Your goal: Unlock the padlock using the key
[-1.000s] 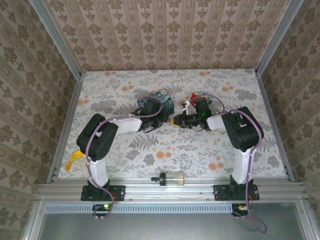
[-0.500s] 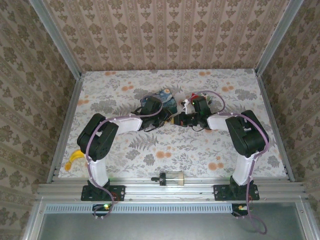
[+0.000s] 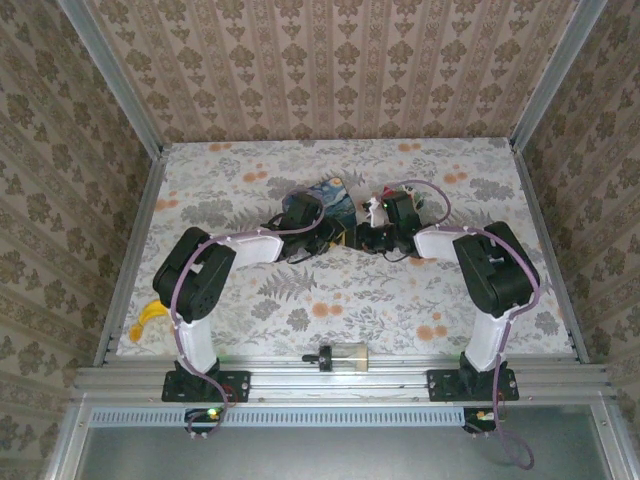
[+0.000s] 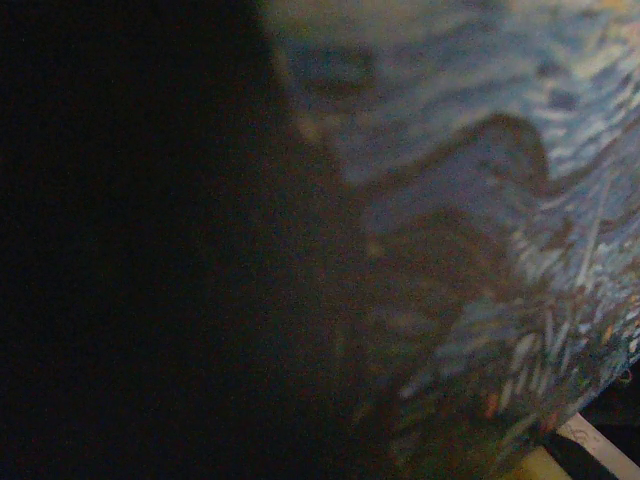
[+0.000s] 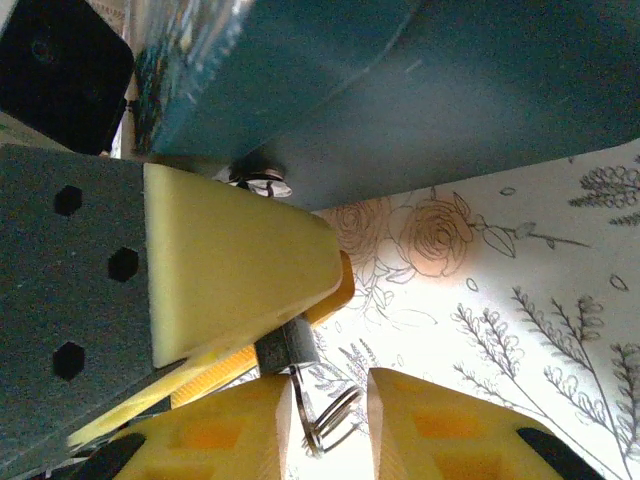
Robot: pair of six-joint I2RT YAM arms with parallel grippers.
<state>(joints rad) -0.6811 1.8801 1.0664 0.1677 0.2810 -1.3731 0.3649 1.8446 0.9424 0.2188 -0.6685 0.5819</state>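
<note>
Right wrist view: the padlock [image 5: 286, 346] is seen as a small dark block pinched between the yellow fingers [image 5: 235, 265] of the left gripper [image 5: 308, 328], whose jaws are closed on it just under the tilted blue box [image 5: 480, 90]. A silvery loop is glimpsed above the upper finger, against the box's edge; whether it is the shackle cannot be told. From the underside of the padlock the key [image 5: 294, 392] is seen to run straight down as a thin metal strip, with a wire ring [image 5: 318, 440] hung at its end. The key and ring are found in the gap of the right gripper [image 5: 330, 402], whose two yellow pads [image 5: 440, 430] are held apart, wider than the key; the strip lies along the inner face of one pad and is not clamped by both.

From the top external camera, both arms are seen to be reached toward the middle of the flowered table [image 3: 400, 300], the wrists met nose to nose just in front of the blue box. A banana [image 3: 150, 318] is seen at the table's left edge, close beside the left arm's elbow.

At the left wrist, the box's blue swirl paint is seen pressed close and blurred.
</note>
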